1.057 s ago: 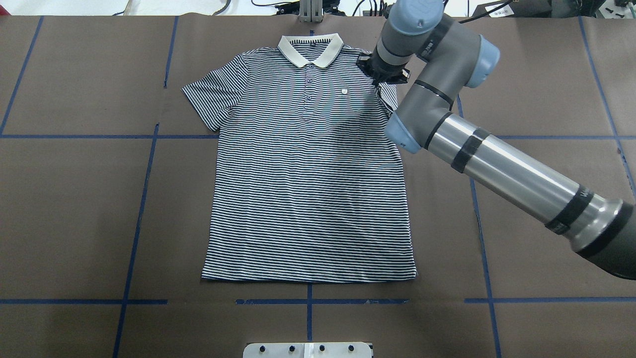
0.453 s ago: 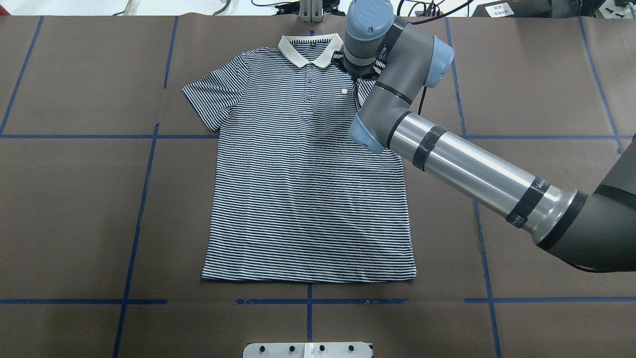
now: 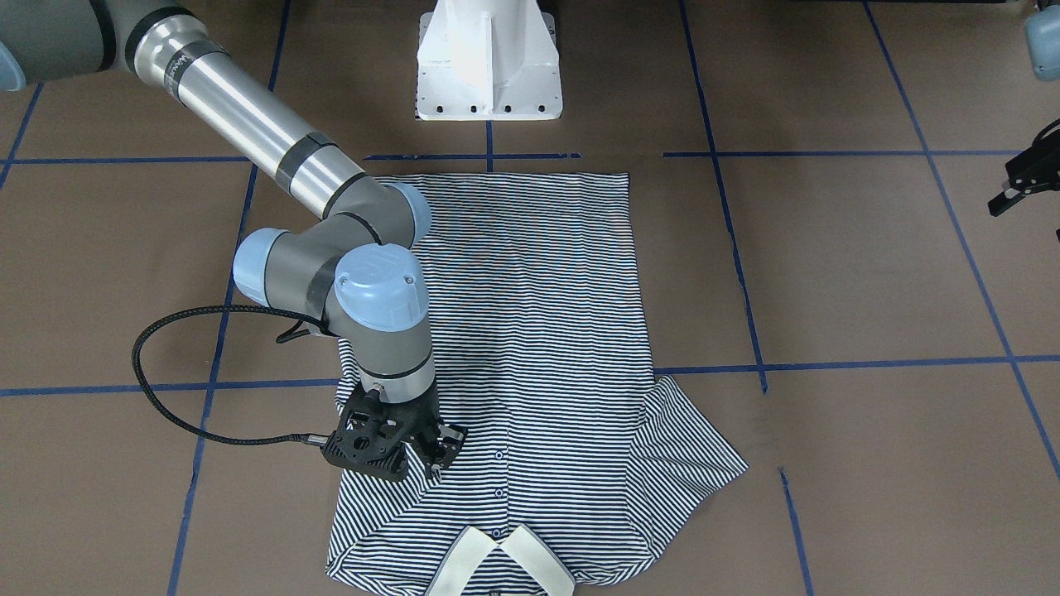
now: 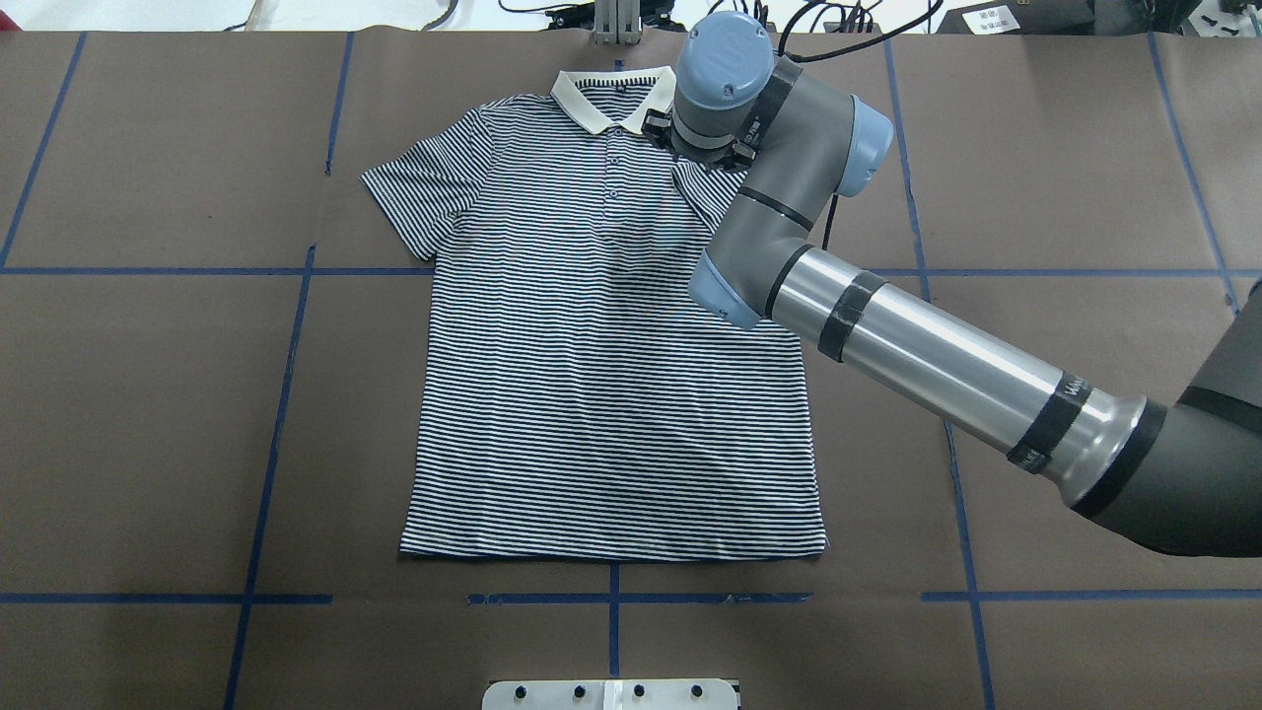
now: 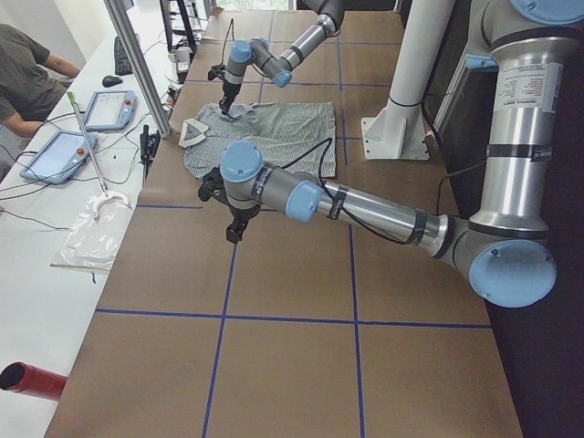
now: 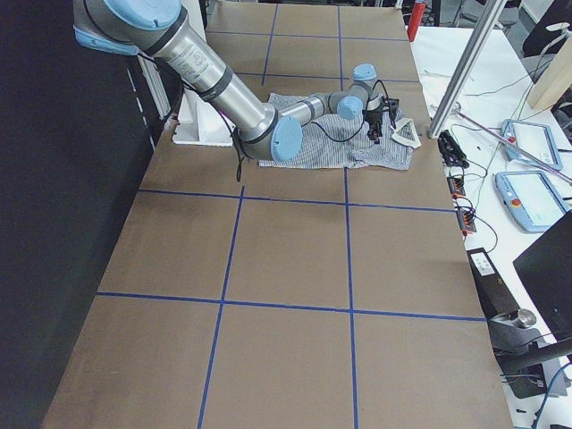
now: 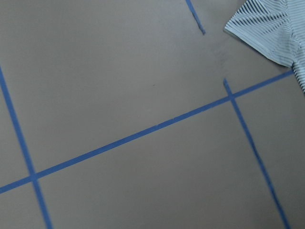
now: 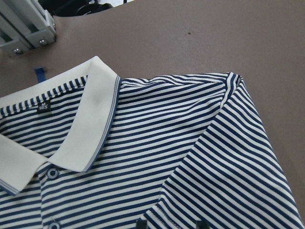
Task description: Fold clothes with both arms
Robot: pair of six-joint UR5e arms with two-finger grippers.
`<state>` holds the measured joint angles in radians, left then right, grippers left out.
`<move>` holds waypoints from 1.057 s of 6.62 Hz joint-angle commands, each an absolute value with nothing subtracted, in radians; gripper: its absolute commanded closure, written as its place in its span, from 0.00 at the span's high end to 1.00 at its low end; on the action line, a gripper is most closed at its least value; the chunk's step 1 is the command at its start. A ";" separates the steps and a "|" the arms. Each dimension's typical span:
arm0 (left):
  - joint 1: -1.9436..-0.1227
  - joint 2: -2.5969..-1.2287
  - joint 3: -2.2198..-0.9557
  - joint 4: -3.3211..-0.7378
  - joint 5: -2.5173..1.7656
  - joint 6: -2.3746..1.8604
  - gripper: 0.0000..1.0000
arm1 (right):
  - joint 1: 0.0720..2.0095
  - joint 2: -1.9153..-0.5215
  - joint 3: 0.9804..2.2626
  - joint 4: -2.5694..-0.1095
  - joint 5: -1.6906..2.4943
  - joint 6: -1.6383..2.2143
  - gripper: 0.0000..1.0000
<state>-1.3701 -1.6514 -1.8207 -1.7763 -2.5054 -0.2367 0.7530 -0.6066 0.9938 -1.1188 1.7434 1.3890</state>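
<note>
Overhead, right arm (image 4: 887,335) hides end effector (image 3: 433,462) on shirt (image 4: 611,394).

Navy-and-white striped polo shirt (image 4: 611,394) lies flat and front up, white collar (image 4: 592,99) away from the robot, hem nearest it. One sleeve is spread out, the other turned in diagonally over the chest. Right arm (image 4: 937,345) reaches across the shirt, right gripper (image 3: 432,457) pointing down and letting go of the folded sleeve beside the collar. Left arm (image 5: 365,205) hangs over the table (image 4: 148,394), well apart from the shirt.
</note>
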 commanded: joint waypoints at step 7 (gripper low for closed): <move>-0.901 -2.319 -0.954 -2.310 -1.876 -0.974 0.75 | 0.842 -1.028 1.586 -1.112 1.939 1.388 1.00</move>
<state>-0.9342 -2.2294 -1.1211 -2.2175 -1.9850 -0.9790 0.8416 -0.9959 1.5386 -1.1125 1.9390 1.3871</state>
